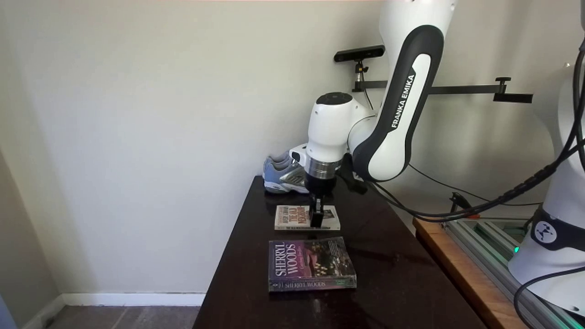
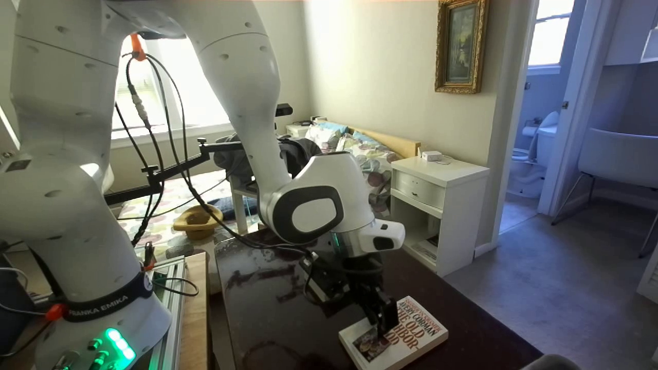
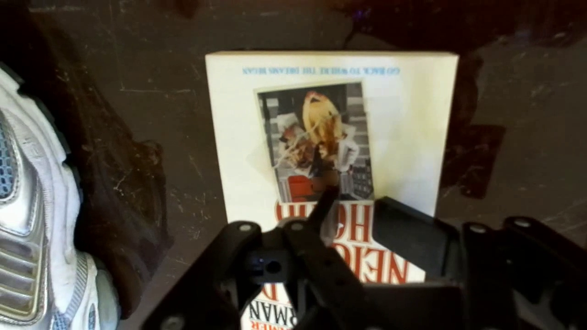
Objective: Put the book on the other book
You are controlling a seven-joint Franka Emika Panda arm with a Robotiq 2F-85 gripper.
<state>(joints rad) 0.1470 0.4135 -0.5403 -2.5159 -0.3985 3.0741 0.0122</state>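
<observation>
The book (image 1: 291, 217) with the cream cover and red lettering lies flat on the dark table. It also shows in an exterior view as the book (image 2: 419, 334) beneath my hand, and in the wrist view as the book (image 3: 321, 133), its text upside down. My gripper (image 1: 316, 220) points down at a slight tilt over it; the gripper (image 3: 352, 208) has a gap between its fingers, with cover lettering visible through it. Contact with the cover cannot be told. The other book (image 1: 311, 264), thicker, purple and dark, lies flat nearer that camera, apart from the cream one. The wrist view leaves it out.
A blue and silver shoe (image 1: 279, 176) stands behind the cream book, at the left in the wrist view. The dark table (image 1: 388, 278) has a drop at its long edge. A white nightstand (image 2: 455, 205) stands beyond it. Black cables (image 1: 484, 203) hang beside the arm.
</observation>
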